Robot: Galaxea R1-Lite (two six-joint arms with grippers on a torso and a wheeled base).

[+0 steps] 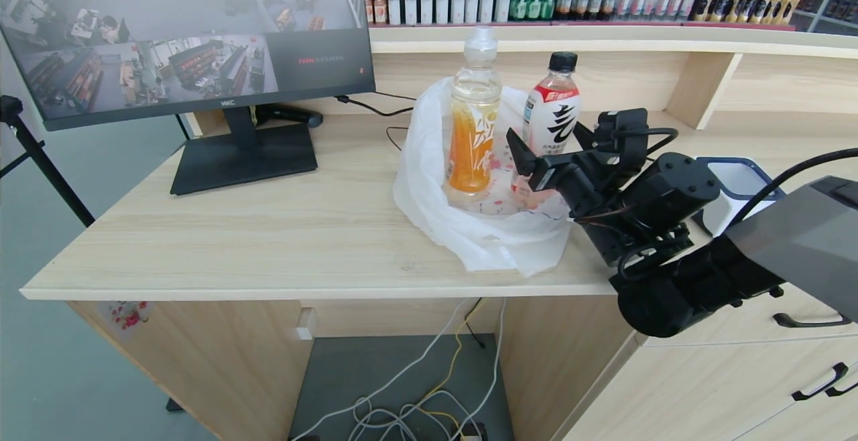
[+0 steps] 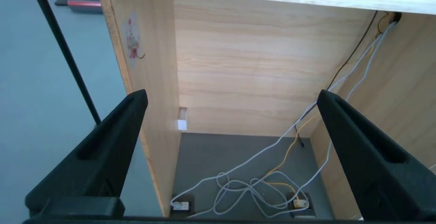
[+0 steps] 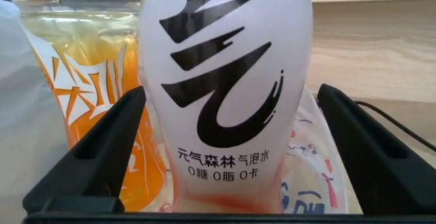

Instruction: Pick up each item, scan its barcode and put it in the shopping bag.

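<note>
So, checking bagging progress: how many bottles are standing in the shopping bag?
2: the orange-labelled bottle at the left of the white shopping bag, and the white-labelled, black-capped bottle beside it on the right, inside the open right gripper. Small items behind could be hidden.

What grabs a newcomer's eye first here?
Two upright bottles in the white shopping bag on the counter: an orange-label bottle and a white-label bottle beside it. The right hand sits open with a finger either side of the white-label bottle. A big monitor stands at the counter's left end.
</note>
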